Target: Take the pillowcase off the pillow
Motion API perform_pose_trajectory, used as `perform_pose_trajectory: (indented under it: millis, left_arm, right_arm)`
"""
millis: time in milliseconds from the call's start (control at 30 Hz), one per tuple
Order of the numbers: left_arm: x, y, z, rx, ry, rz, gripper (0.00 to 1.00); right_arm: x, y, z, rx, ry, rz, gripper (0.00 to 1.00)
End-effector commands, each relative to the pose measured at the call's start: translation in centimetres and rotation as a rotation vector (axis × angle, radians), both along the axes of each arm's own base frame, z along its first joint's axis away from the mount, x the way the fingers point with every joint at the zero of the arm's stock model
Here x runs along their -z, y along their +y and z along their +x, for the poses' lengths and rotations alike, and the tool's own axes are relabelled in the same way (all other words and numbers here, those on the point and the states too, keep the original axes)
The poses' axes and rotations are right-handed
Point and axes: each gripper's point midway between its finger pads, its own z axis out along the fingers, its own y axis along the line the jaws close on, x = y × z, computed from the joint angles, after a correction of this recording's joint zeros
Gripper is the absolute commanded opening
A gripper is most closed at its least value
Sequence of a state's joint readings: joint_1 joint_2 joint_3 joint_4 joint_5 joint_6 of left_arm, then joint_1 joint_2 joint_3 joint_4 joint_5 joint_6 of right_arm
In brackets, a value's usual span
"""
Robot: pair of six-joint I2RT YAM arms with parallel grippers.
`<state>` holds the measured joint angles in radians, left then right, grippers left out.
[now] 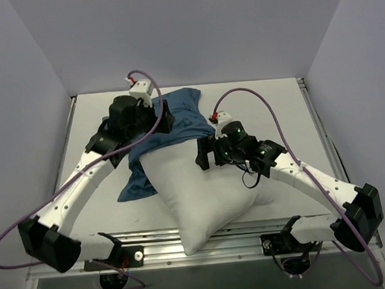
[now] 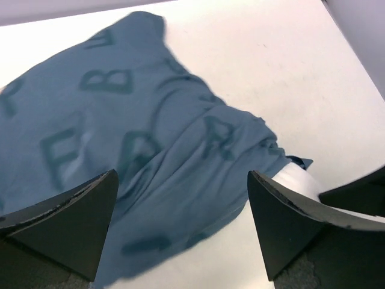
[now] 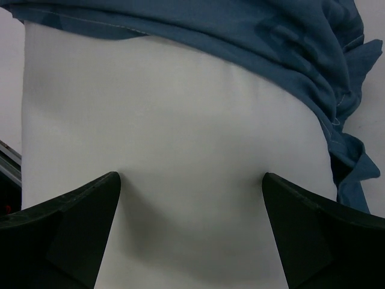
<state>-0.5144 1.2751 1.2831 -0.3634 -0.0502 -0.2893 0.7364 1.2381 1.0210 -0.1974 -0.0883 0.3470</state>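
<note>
The plain white pillow [image 1: 205,190] lies on the table, its near corner hanging over the front rail. The blue lettered pillowcase [image 1: 175,129] is bunched over the pillow's far end and trails onto the table at the left. My left gripper [image 1: 166,117] stands open over the blue cloth; in the left wrist view the pillowcase [image 2: 138,138] spreads beyond the open gripper [image 2: 181,174], with a bit of pillow [image 2: 298,177] at the right. My right gripper [image 1: 204,155] is open over the bare pillow [image 3: 180,132], below the pillowcase hem [image 3: 240,36], nothing between its fingertips [image 3: 191,176].
The white table [image 1: 269,106] is walled in at the back and on both sides. An aluminium rail [image 1: 153,238] runs along the front edge by the arm bases. Purple cables loop off both wrists. A dark part [image 2: 355,192] shows at the right edge of the left wrist view.
</note>
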Motion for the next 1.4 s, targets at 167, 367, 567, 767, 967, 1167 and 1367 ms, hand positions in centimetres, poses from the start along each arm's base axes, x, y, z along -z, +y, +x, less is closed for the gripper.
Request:
perform_pose_trajectory:
  millis: [167, 367, 567, 767, 967, 1167, 1367]
  left_arm:
    - [3.9, -7.9, 4.4, 0.375, 0.058, 0.143, 0.93]
    - [8.5, -7.3, 7.6, 0.297, 0.154, 0.272, 0.71]
    - [10.5, -6.4, 9.2, 0.227, 0.17, 0.305, 0.19]
    - [8.7, -2.5, 12.7, 0.033, 0.124, 0.283, 0.02]
    - [6.6, 5.8, 17.1, -0.297, 0.094, 0.281, 0.02]
    - [5.8, 13.0, 20.0, -0.524, 0.081, 0.267, 0.02]
    - [7.1, 17.5, 21.3, -0.656, 0.103, 0.278, 0.02]
  right_arm:
    - [1.3, 2.3, 2.8, 0.012, 0.005, 0.091, 1.0]
    - [3.2, 2.8, 2.9, -0.002, 0.033, 0.103, 0.86]
    - [4.2, 3.1, 2.1, -0.039, 0.06, 0.115, 0.37]
    - [5.2, 2.3, 0.1, -0.072, 0.109, 0.093, 0.0]
    - [2.0, -0.3, -3.3, -0.091, 0.095, 0.101, 0.0]
    - [-1.7, -3.2, -6.1, -0.077, 0.065, 0.1, 0.0]
    - [-4.3, -6.1, -6.9, 0.005, 0.012, 0.08, 0.0]
